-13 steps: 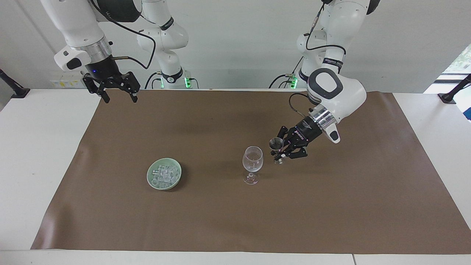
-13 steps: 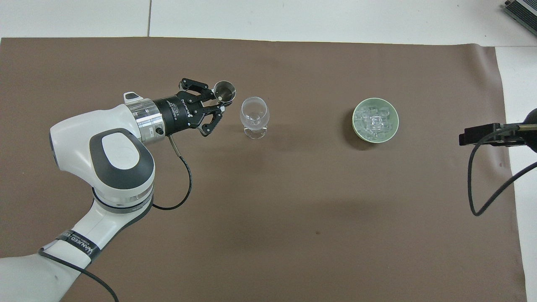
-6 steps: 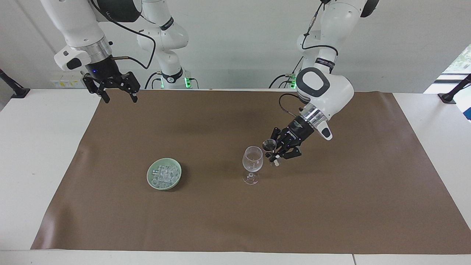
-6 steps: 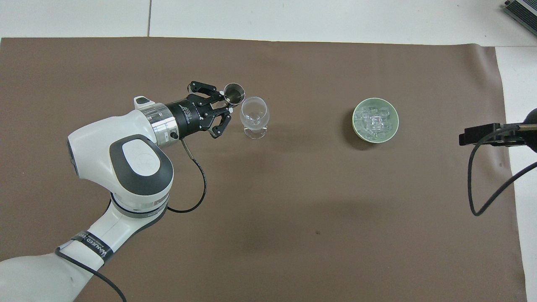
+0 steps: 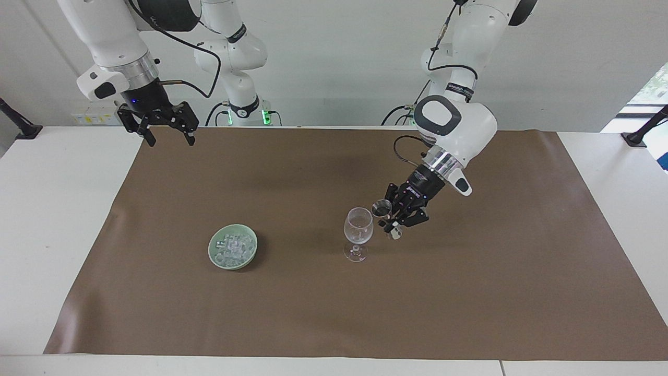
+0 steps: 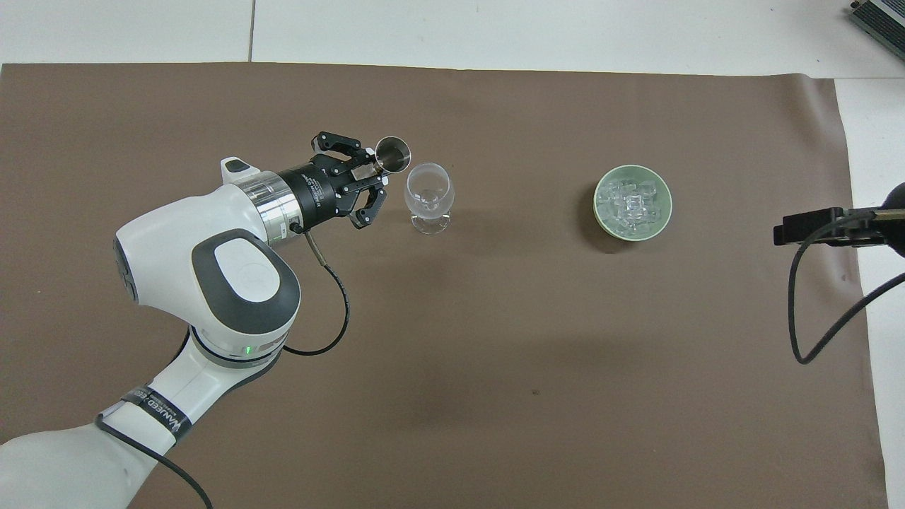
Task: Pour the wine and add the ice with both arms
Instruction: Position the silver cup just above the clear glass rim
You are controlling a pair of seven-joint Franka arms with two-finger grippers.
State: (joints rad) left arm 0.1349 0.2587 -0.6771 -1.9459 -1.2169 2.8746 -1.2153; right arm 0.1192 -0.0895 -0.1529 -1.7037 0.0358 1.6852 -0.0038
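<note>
A clear wine glass (image 5: 358, 227) (image 6: 428, 195) stands upright near the middle of the brown mat. My left gripper (image 5: 392, 214) (image 6: 373, 172) is shut on a small metal measuring cup (image 5: 381, 208) (image 6: 393, 153), held in the air with its rim right beside the glass's rim. Whether wine is in the cup I cannot tell. The ice (image 5: 233, 247) (image 6: 631, 201) lies as several clear cubes in a pale green dish (image 5: 217, 258) (image 6: 601, 220), beside the glass toward the right arm's end. My right gripper (image 5: 167, 137) hangs open over the mat's right edge, waiting.
The brown mat (image 5: 323, 308) (image 6: 495, 353) covers most of the white table (image 5: 47, 219). A black cable and part of the right arm (image 6: 827, 227) show at the overhead view's edge. Black clamp mounts (image 5: 644, 128) sit at the table's ends.
My left arm has carried the measuring cup sideways toward the wine glass, from a gap away to right beside its rim. The right arm has not moved.
</note>
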